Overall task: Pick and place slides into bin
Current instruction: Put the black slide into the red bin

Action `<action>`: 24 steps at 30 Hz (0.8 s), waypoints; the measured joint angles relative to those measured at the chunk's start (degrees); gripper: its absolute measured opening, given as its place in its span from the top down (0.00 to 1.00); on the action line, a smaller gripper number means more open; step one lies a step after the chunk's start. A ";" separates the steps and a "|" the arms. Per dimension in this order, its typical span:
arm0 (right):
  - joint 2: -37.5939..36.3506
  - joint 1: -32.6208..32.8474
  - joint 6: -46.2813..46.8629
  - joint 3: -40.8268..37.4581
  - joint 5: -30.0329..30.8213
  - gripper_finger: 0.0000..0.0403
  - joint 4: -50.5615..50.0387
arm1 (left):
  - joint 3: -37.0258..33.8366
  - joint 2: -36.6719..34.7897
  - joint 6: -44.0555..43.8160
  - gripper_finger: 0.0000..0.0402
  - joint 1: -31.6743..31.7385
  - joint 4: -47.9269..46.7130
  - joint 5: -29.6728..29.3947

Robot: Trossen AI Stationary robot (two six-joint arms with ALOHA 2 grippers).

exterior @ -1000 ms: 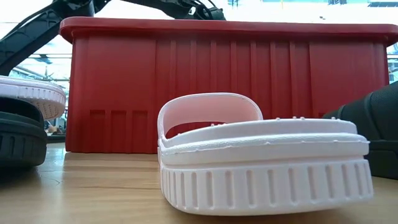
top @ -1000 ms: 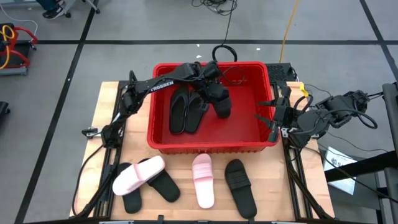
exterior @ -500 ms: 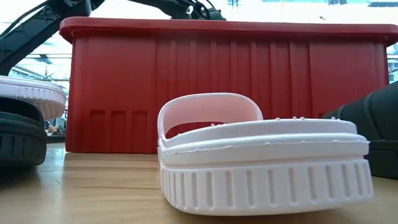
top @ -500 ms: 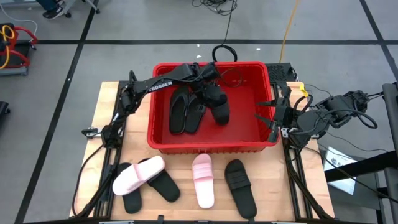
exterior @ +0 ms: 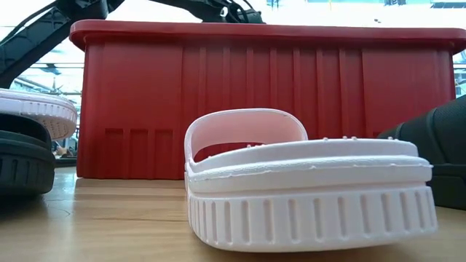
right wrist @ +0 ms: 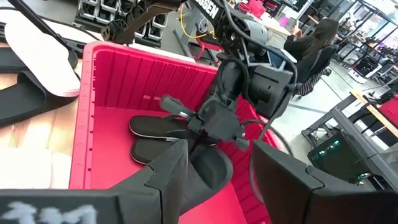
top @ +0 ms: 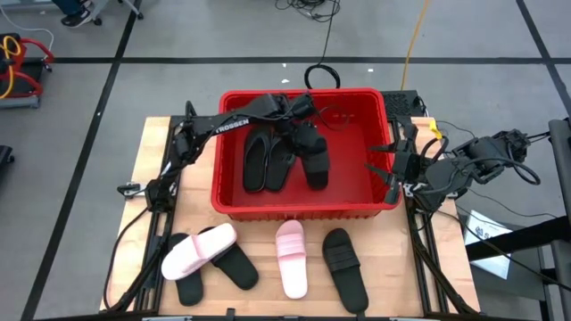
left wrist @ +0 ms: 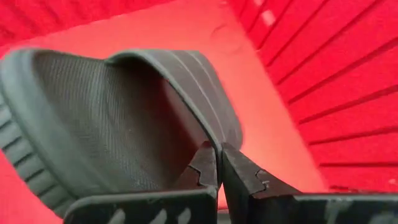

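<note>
While the left gripper (top: 303,134) hangs inside the red bin (top: 228,198), its fingers are pinched tight on the strap of a black slide (top: 316,160), and that sandal looks to be down at or near the bin floor, right beside two black slides (top: 266,159) already lying side by side. From the left wrist view you can see the grip is thin: just the strap edge caught between the fingertips (left wrist: 208,168), with the red bin wall close behind.

Over on the far side, the right gripper (top: 393,168) waits by the bin's right wall, fingers spread and carrying nothing.

Out front on the wooden table (top: 152,160), five slides are still to go: a pink slide (top: 198,248) lying across a black pair (top: 214,266), another pink slide (top: 292,257), and a lone black slide (top: 344,264).

Now the risks. If the fingers let go while the sandal is tilted, it could roll onto its neighbours or stand on edge and eat up floor space. A snagged strap on withdrawal could drag it back up. And the arm's cabling sits near the back rim, so a careless lift might clip it.
</note>
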 joint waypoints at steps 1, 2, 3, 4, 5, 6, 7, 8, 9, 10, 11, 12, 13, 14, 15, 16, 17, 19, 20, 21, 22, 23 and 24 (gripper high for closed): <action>0.00 -0.02 -0.03 0.00 -0.02 0.58 0.00 | 0.01 -0.06 0.00 1.00 0.06 0.38 -0.67; 0.00 -0.02 -0.10 0.00 0.00 0.58 0.00 | 0.01 -0.04 0.00 1.00 0.10 0.81 -0.88; 0.00 -0.02 -0.11 0.00 0.00 0.58 0.01 | 0.01 0.00 0.00 1.00 0.21 1.15 -0.88; 0.00 -0.02 -0.11 0.00 -0.01 0.58 0.03 | 0.01 0.02 0.00 1.00 0.25 1.34 -0.99; 0.00 0.00 -0.11 0.00 -0.02 0.58 0.04 | 0.01 0.00 0.00 1.00 0.25 1.59 -1.30; 0.00 -0.01 -0.11 0.00 -0.01 0.58 0.04 | 0.01 0.00 0.00 1.00 0.25 1.85 -1.72; 0.00 0.00 -0.11 0.00 0.00 0.58 0.07 | 0.01 0.02 0.02 1.00 0.25 2.02 -2.49; 0.00 -0.02 -0.11 0.00 0.00 0.58 0.07 | 0.01 0.01 0.07 1.00 0.25 2.04 -3.30; 0.00 -0.02 -0.12 0.00 -0.01 0.58 0.07 | 0.01 0.00 0.19 1.00 0.25 2.01 -3.96; 0.00 -0.02 -0.13 0.00 0.00 0.58 0.07 | 0.01 0.02 0.34 1.00 0.25 2.03 -4.30; 0.00 0.00 -0.13 0.00 0.00 0.58 0.09 | 0.01 0.00 0.36 1.00 0.25 2.04 -4.44; 0.00 -0.01 -0.13 0.00 -0.01 0.58 0.08 | 0.01 0.01 0.31 1.00 0.25 2.04 -4.53; 0.00 -0.01 -0.13 0.00 0.00 0.58 0.08 | 0.01 0.01 0.17 1.00 0.25 2.04 -4.60; 0.00 0.00 -0.13 0.00 0.00 0.58 0.09 | 0.01 0.02 0.15 1.00 0.25 2.07 -4.62; 0.00 -0.02 -0.13 0.00 0.00 0.58 0.09 | 0.01 0.02 0.15 1.00 0.25 2.09 -4.67; 0.00 -0.02 -0.13 0.00 -0.01 0.58 0.09 | 0.01 0.02 0.14 1.00 0.25 2.13 -5.01; 0.00 -0.02 -0.13 0.00 0.00 0.58 0.09 | 0.01 0.00 0.13 1.00 0.25 2.15 -5.87; 0.00 -0.02 -0.13 0.00 -0.02 0.58 0.09 | 0.01 0.00 0.05 1.00 0.23 2.35 -8.20; 0.00 -0.01 -0.13 0.00 0.00 0.58 0.09 | 0.01 0.02 -0.14 1.00 0.24 2.49 -8.95; 0.00 -0.02 -0.13 0.00 0.00 0.58 0.09 | 0.01 0.02 -0.28 1.00 0.25 2.60 -9.28; 0.00 -0.01 -0.13 0.00 0.00 0.58 0.09 | 0.01 0.02 -0.28 1.00 0.28 2.64 -9.58; 0.00 -0.01 -0.13 0.00 0.00 0.58 0.09 | 0.01 0.02 -0.29 1.00 0.32 2.66 -9.92; 0.00 -0.02 -0.13 0.00 -0.01 0.58 0.09 | 0.01 0.02 -0.35 1.00 0.36 2.63 -10.25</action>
